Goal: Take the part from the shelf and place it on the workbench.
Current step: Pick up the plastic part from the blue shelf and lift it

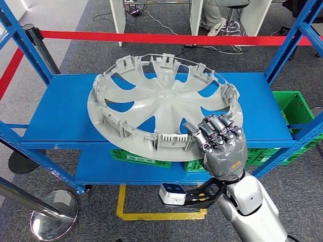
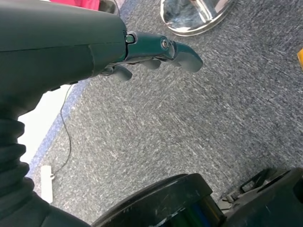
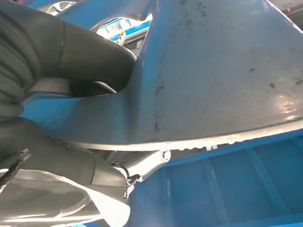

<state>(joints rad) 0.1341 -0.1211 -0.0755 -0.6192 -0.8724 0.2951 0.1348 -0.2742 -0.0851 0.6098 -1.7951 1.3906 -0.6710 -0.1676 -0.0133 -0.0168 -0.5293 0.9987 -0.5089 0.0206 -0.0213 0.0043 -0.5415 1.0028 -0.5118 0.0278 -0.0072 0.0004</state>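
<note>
The right robot hand (image 1: 221, 146) grips the rim of the grey plastic spoked wheel cover (image 1: 163, 106) at 5 o'clock. The cover overhangs the blue shelf (image 1: 61, 111) edge. The left robot hand (image 2: 157, 52) hangs empty, fingers loosely extended.

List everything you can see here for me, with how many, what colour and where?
Wheel cover: one, grey, on the blue shelf, its near edge tilted over the front.
Shelf: one, blue, metal, two levels showing.
Crates: green, on the lower level and at the right.
Barrier tape: red, stretched behind the shelf.
Barrier post base: one, silver, on the grey carpet at lower left.
Floor marking: yellow, under the shelf front.
Person: one, seated at a white table beyond.
Right hand: grey, grips the wheel cover's near rim.
Left hand: dark, hangs over carpet, holding nothing.
</note>
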